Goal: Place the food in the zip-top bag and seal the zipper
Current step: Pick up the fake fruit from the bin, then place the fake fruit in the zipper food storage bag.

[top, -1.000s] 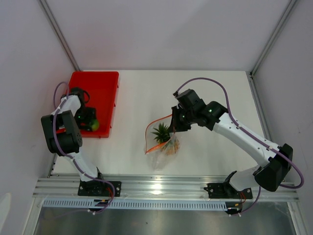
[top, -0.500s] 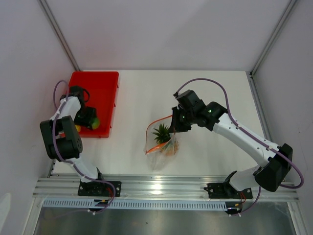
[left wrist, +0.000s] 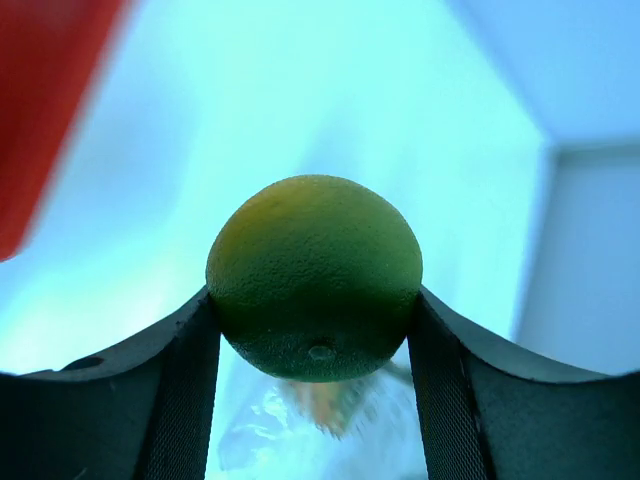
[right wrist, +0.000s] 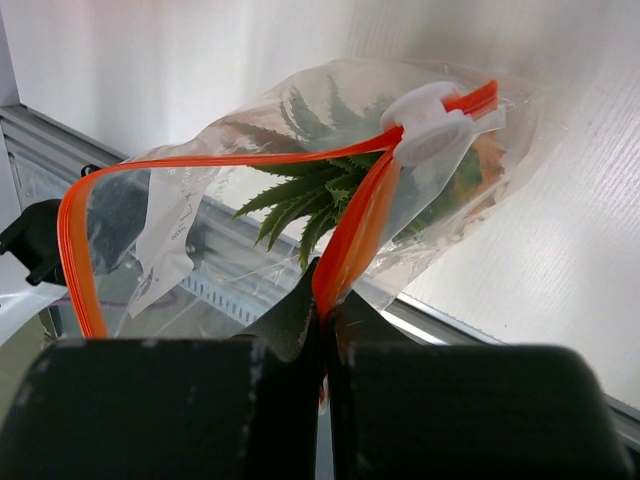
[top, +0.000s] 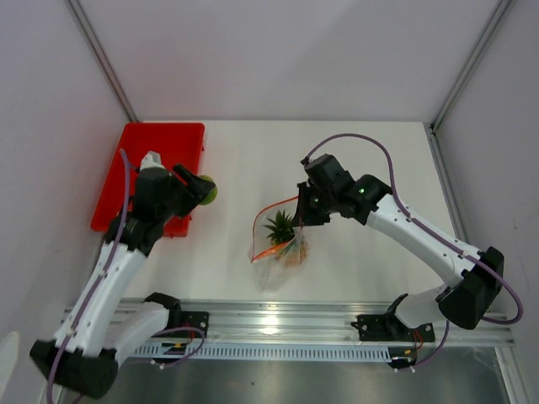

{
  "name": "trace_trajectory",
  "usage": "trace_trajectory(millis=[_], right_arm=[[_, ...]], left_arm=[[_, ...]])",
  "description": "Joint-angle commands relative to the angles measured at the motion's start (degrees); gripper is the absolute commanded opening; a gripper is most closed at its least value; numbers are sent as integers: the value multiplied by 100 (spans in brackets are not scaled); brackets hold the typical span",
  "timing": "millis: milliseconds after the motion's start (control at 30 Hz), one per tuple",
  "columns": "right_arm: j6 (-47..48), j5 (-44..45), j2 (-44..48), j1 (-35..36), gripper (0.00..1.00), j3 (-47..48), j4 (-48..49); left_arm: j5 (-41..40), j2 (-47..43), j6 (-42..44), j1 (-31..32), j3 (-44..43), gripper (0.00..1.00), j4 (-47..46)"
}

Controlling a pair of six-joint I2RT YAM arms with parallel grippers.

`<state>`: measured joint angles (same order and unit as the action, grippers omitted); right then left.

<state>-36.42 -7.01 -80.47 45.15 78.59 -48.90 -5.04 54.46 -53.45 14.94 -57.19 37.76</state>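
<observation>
What changed: a second ago my left arm was down in the red tray (top: 168, 143) at 10 o'clock on the desk (top: 354, 160). Now it has swung out over the tray's 3 o'clock edge, lifting the green fruit (top: 207, 192) with it.
Left pincer (top: 202, 191): half closed around the green fruit (left wrist: 315, 275). In the wrist view a finger presses each side of it and nothing shows beneath it, so I judge it is off the surface.
Right pincer (right wrist: 322, 300): clamped tight on the zipper (right wrist: 230, 160), holding one lip of the mouth up. It has not shifted over the last second.
Bag (top: 282, 252): just to 6 o'clock of the desk's middle, belly resting on the surface. The mouth gapes toward 10 o'clock, and the white slider (right wrist: 430, 118) is parked at the far end of the strip.
Pineapple (top: 290, 248): already inside the bag, leaves up toward the mouth.
Green fruit, position: at 10 o'clock from the bag, near it but clearly apart.
Yellow fruit: I cannot find it in any view.
Meaning for the task: one fruit is bagged and a second is on its way. The next move needs a drop through the held-open mouth past the leaves. Sealing is not yet begun.
</observation>
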Motion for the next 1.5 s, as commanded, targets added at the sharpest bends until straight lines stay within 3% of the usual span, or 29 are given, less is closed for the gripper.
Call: trace_trajectory(millis=[0, 133, 233, 433, 867, 1067, 1167, 1267, 1367, 1467], right_arm=[[-84, 164, 84, 12, 0, -19, 206], [-128, 121, 66, 21, 0, -98, 276], [-172, 50, 66, 21, 0, -168, 338], [-216, 33, 171, 21, 0, -151, 338], [-260, -143, 312, -50, 0, -133, 391], [-233, -213, 365, -172, 0, -186, 338], [-225, -240, 426, -243, 0, -230, 347], [-216, -266, 435, -287, 0, -230, 355], [-216, -301, 418, -305, 0, -230, 382], [-225, -328, 409, -305, 0, -239, 399]], left_arm=[[1780, -1093, 1143, 237, 776, 1, -2182], [3074, -1368, 1468, 500, 771, 1, -2808], [3561, -1166, 1837, 1192, 744, 1, -3238], [3764, -788, 2260, 2029, 832, 1, -3714], [3774, -541, 2981, 2391, 1429, 1, -3635], [3704, -576, 3104, 2540, 1649, 7, -3548], [3501, -682, 3148, 2575, 1711, 22, -3346], [3422, -761, 3200, 2619, 1702, 28, -3143], [3308, -822, 3253, 2698, 1632, 43, -2976], [3176, -884, 3262, 2742, 1614, 65, -2906]])
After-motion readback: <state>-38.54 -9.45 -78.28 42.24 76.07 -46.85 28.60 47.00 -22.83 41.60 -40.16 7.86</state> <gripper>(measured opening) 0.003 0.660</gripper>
